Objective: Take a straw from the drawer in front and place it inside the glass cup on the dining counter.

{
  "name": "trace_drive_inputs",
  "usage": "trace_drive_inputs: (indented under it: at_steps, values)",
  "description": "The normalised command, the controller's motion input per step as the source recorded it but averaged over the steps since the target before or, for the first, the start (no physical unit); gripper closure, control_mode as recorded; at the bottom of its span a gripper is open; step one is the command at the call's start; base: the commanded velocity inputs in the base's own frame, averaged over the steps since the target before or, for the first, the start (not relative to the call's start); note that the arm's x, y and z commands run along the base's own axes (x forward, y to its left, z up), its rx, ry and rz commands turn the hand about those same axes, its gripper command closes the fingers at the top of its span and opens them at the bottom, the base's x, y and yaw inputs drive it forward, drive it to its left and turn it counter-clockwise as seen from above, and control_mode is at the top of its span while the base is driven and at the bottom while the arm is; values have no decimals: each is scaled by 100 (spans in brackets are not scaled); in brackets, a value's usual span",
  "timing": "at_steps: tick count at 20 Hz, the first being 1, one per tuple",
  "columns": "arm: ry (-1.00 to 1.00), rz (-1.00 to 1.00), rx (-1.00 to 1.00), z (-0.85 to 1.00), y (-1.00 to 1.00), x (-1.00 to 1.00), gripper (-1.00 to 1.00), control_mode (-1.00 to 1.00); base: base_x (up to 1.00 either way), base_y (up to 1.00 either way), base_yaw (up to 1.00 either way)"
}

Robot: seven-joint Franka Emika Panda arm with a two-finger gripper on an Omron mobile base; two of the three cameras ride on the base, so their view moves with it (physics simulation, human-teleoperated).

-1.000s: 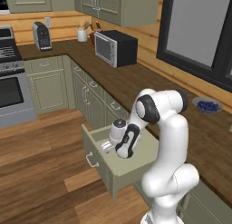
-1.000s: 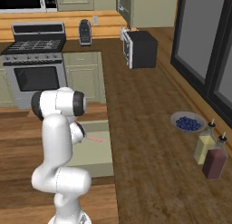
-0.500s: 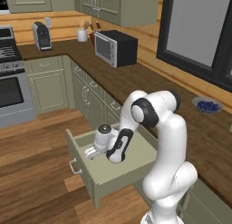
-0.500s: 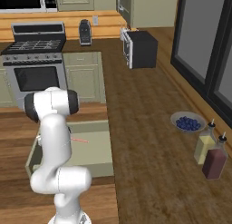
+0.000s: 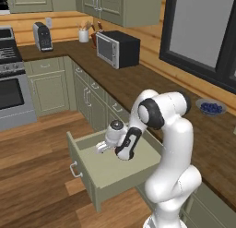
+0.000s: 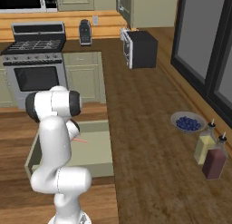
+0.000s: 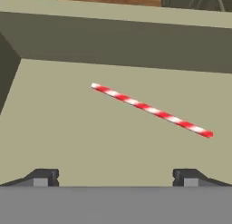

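The drawer (image 5: 84, 167) stands pulled out from the green cabinets, its pale floor (image 7: 68, 137) bare apart from the straw. The straw (image 7: 151, 110), striped red and white, lies flat and slantwise on that floor; it shows as a thin pink line (image 6: 81, 140) beside my arm. My gripper (image 5: 100, 148) hangs open just above the drawer's inside, tilted down, with nothing between its fingertips (image 7: 45, 175). In the hand view the straw lies ahead of my gripper (image 7: 115, 177), untouched. The glass cup and the dining counter are out of view.
A dark wood worktop (image 5: 152, 84) runs behind the drawer with a microwave (image 5: 117, 48) on it. A bowl of blueberries (image 6: 187, 122) and two bottles (image 6: 210, 153) stand at the right. A stove (image 6: 36, 66) sits at the far left, with wood floor (image 5: 32, 176) around the drawer.
The drawer has slid out farther than a second ago. My gripper moved outward with it, then rose slightly to hang over the drawer's inside, still open.
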Motion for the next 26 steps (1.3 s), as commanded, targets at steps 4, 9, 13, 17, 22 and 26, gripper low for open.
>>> trace_drive_inputs:
  at_steps: [4,9,13,17,22,26]
  values:
    - [0,6,-1,4,-19,68,-100,-100,0,0,0]
    - [8,8,-7,-4,0,51,-100,-100,0,0,0]
    - [14,6,-7,-12,0,44,-100,-100,0,0,0]
    - [10,7,-1,-2,0,54,-100,-100,0,0,0]
    - [13,8,0,-7,0,51,-100,-100,0,0,0]
    - [16,7,0,-19,0,20,-100,-100,0,0,0]
